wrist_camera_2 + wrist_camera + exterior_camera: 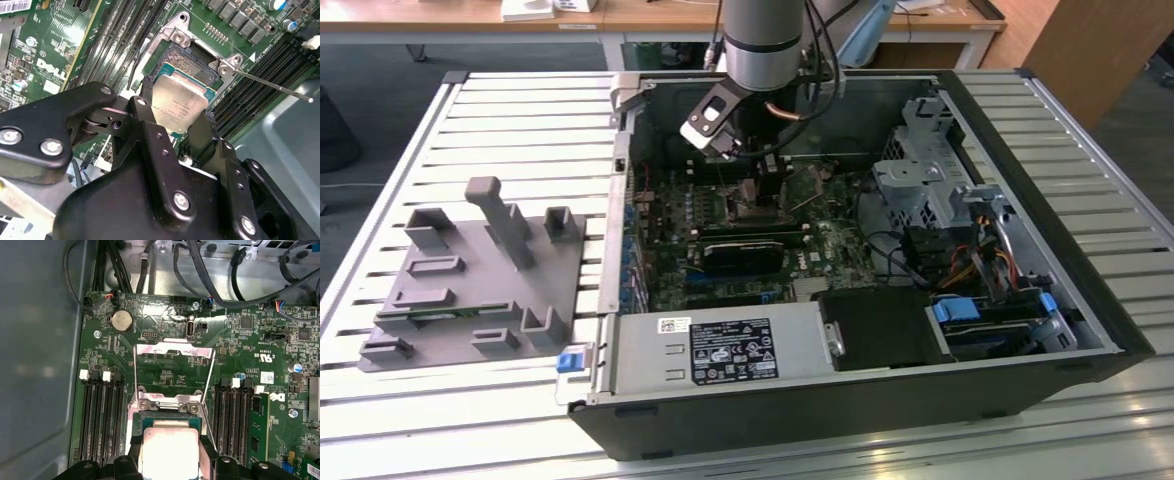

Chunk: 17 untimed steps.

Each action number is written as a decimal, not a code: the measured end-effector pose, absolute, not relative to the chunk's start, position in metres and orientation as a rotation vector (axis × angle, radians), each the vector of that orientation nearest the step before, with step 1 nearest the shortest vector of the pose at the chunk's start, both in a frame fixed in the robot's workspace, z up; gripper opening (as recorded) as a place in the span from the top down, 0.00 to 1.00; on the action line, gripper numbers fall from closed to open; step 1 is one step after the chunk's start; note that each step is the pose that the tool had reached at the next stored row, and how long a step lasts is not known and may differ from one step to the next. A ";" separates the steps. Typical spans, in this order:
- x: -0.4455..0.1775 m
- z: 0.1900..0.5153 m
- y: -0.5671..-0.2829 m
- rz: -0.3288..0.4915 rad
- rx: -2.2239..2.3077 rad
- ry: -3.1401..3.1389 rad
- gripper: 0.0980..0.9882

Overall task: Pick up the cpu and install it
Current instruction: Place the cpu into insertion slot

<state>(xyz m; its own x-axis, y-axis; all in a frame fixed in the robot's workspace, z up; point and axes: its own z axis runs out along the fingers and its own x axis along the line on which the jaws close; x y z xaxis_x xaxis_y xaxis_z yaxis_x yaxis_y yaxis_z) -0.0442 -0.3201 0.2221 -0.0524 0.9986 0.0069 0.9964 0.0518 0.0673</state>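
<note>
The cpu [181, 102], a flat square chip with a silver-grey top, sits between my gripper's [177, 116] two black fingers [146, 112], which press on two opposite edges. It hangs just over the dark open socket [194, 56] on the green motherboard. In the first wrist view the cpu [170, 447] covers most of the socket [172, 416], whose metal load plate [172, 351] is flipped up. From the exterior view, my gripper [751, 188] reaches down into the open computer case [1067, 330].
Memory slots [100, 420] flank the socket on both sides. A thin metal lever [275, 87] sticks out beside it. A black rectangular block [744, 250], a power supply [720, 350] and a drive cage [927, 175] fill the case. A grey fixture [467, 290] stands at the exterior view's left.
</note>
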 end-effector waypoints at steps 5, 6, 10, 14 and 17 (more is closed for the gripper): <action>-0.044 0.222 -0.320 0.083 2.135 2.247 0.51; -0.044 0.222 -0.320 0.083 2.135 2.247 0.51; -0.044 0.222 -0.320 0.083 2.135 2.247 0.51; -0.045 0.222 -0.320 0.082 2.146 2.236 0.51; -0.045 0.222 -0.320 0.082 2.177 2.204 0.51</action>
